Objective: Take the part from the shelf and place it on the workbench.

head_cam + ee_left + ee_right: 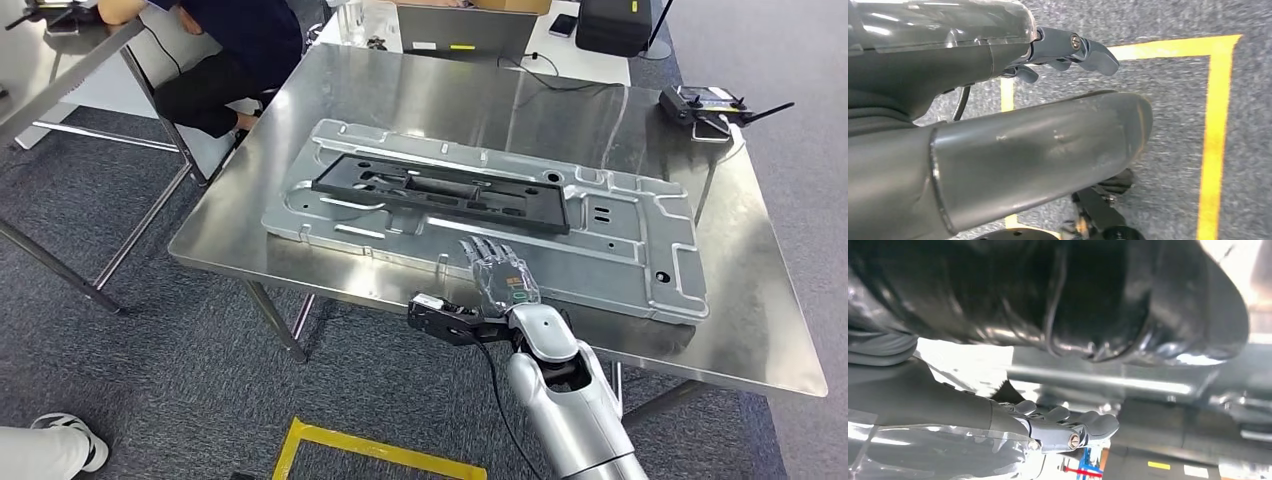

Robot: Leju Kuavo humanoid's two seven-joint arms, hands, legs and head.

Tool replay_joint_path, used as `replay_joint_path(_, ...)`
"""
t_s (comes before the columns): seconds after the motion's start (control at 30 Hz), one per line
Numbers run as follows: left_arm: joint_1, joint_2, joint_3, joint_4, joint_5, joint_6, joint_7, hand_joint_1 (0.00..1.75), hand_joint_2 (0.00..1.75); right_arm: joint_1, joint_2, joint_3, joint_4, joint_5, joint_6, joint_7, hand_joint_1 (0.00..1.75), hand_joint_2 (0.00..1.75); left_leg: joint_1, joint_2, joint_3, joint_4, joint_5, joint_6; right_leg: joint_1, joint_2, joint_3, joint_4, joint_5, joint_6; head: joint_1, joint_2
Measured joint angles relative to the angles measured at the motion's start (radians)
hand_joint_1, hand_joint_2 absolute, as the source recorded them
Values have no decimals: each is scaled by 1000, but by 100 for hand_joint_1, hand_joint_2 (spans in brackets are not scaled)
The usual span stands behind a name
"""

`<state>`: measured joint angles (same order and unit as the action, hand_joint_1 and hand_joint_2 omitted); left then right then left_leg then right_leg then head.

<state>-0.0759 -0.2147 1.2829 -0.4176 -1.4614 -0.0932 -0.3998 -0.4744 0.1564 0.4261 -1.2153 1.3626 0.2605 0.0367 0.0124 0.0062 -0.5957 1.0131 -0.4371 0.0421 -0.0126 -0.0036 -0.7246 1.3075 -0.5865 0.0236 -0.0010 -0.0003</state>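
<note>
A long black plastic part point(440, 190) lies flat on a large silver stamped metal plate point(620, 250), and both rest on the steel workbench point(480, 90). My right hand point(503, 275) hovers at the plate's near edge, just in front of the black part, with its fingers stretched out and nothing in it. In the right wrist view its fingers point(1068, 425) are extended under the dark thumb. My left hand point(1068, 50) hangs over the grey carpet and holds nothing, its fingers straight.
A black remote controller point(705, 103) sits at the bench's far right edge. A laptop point(465, 30) stands beyond the bench, where a person point(240, 50) sits at the far left. A shoe point(60, 440) and yellow floor tape point(380, 450) lie near my feet.
</note>
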Motion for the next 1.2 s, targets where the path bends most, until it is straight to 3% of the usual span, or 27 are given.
replay_joint_path(0.03,0,0,0,1,0,0,0,0,0,0,0,0,2,1,0,-1,0,0,-1,0,-16,4,10,-1,0,0,21,-2,22,-2,0,0)
replay_joint_path(0.1,0,0,0,4,0,0,0,0,0,-3,1,0,5,3,-2,-3,0,0,-3,0,-42,10,27,-5,3,1,109,-98,68,-13,0,0)
replay_joint_path(0.17,-1,0,0,8,2,0,1,0,0,-11,5,0,5,6,-5,-7,0,0,-6,0,-56,13,43,-13,10,2,205,-235,61,-26,-1,0)
replay_joint_path(0.23,-1,0,0,10,3,1,2,0,0,-18,9,1,6,8,-8,-9,0,0,-5,1,-60,8,62,-26,16,2,239,-301,47,-33,-1,0)
replay_joint_path(0.3,0,1,0,10,4,2,4,0,0,-21,11,1,7,9,-10,-10,0,0,-3,0,-65,5,67,-39,13,-1,228,-311,68,-42,0,0)
replay_joint_path(0.33,1,2,0,11,4,3,5,0,0,-22,12,2,8,9,-11,-10,0,0,-3,-2,-72,19,45,-44,10,-3,219,-315,82,-50,-1,0)
replay_joint_path(0.37,1,3,0,11,4,3,6,0,0,-23,14,2,8,10,-12,-11,0,0,-2,-3,-84,49,3,-49,6,-5,206,-319,96,-56,-1,0)
replay_joint_path(0.43,1,4,0,13,5,4,8,0,0,-25,19,5,8,10,-13,-13,0,0,2,-4,-111,162,-101,-58,7,-7,175,-317,121,-63,-1,0)
replay_joint_path(0.47,1,4,0,14,5,4,9,0,0,-24,20,7,8,10,-13,-13,0,0,3,-4,-120,224,-131,-63,7,-8,158,-314,132,-62,-1,0)
replay_joint_path(0.5,1,5,0,15,5,5,9,0,0,-23,20,8,8,10,-13,-14,0,0,5,-4,-121,270,-136,-67,7,-9,140,-311,144,-60,-1,0)
replay_joint_path(0.53,1,6,0,16,5,5,9,0,0,-22,20,9,8,10,-14,-15,0,0,6,-3,-108,288,-117,-69,6,-10,121,-306,154,-57,-1,0)
replay_joint_path(0.6,0,8,0,16,5,6,10,0,0,-19,20,11,8,10,-18,-17,0,0,10,-3,-33,223,-63,-71,4,-11,86,-292,172,-49,-1,0)
replay_joint_path(0.67,-2,9,0,16,5,6,10,0,0,-13,21,13,0,9,-26,-18,0,0,8,-5,72,82,-72,-65,5,-11,59,-276,186,-38,-1,0)
replay_joint_path(0.7,-3,9,0,17,6,6,10,0,0,-9,21,14,-6,6,-30,-19,0,0,5,-7,104,30,-89,-59,6,-11,53,-272,193,-33,-1,0)
replay_joint_path(0.73,-3,9,0,17,6,6,10,0,0,-2,21,14,-12,3,-36,-19,0,0,2,-8,118,0,-102,-51,7,-12,50,-272,202,-26,-1,0)
replay_joint_path(0.8,-2,8,0,18,9,7,11,0,0,22,20,13,-27,-12,-53,-18,0,0,1,-6,107,-7,-91,-31,5,-11,47,-274,214,-14,-1,0)
replay_joint_path(0.83,-2,7,0,19,12,8,11,0,0,41,18,11,-38,-24,-64,-18,0,0,3,-5,100,-9,-82,-20,4,-8,42,-265,199,-8,-1,0)
replay_joint_path(0.87,-1,5,0,19,16,9,11,0,0,64,17,8,-53,-39,-76,-17,0,0,4,-2,91,-11,-72,-9,3,-5,32,-240,165,-3,0,0)
replay_joint_path(0.93,1,3,1,18,24,12,12,0,0,123,14,-7,-95,-83,-105,-18,0,0,3,-1,67,-12,-54,6,1,0,2,-137,67,3,0,0)
replay_joint_path(0.97,2,1,2,18,28,12,12,0,0,160,13,-17,-121,-110,-118,-20,0,0,1,-1,54,-11,-44,9,1,1,-12,-73,32,6,0,0)
replay_joint_path(1.0,3,-2,3,15,33,13,13,0,0,201,13,-30,-150,-141,-128,-24,0,0,-1,-1,41,-10,-35,10,1,1,-19,-23,21,6,0,0)
replay_joint_path(1.03,5,-6,5,11,39,13,14,0,0,246,12,-44,-183,-174,-134,-29,0,0,-4,-1,29,-9,-27,11,1,1,-12,0,31,5,0,0)
replay_joint_path(1.07,7,-11,8,5,44,11,15,0,0,291,12,-59,-219,-205,-136,-36,0,0,-7,-2,20,-8,-21,10,3,2,13,-14,54,0,0,0)
replay_joint_path(1.13,11,-25,14,-7,53,8,17,0,0,367,12,-88,-291,-252,-136,-48,0,0,-13,-2,7,-6,-10,8,10,1,115,-143,86,-20,0,0)
replay_joint_path(1.2,12,-38,20,-18,60,6,19,0,0,413,13,-113,-349,-282,-131,-51,0,0,-17,2,1,-4,-1,0,19,-3,200,-275,78,-38,0,0)
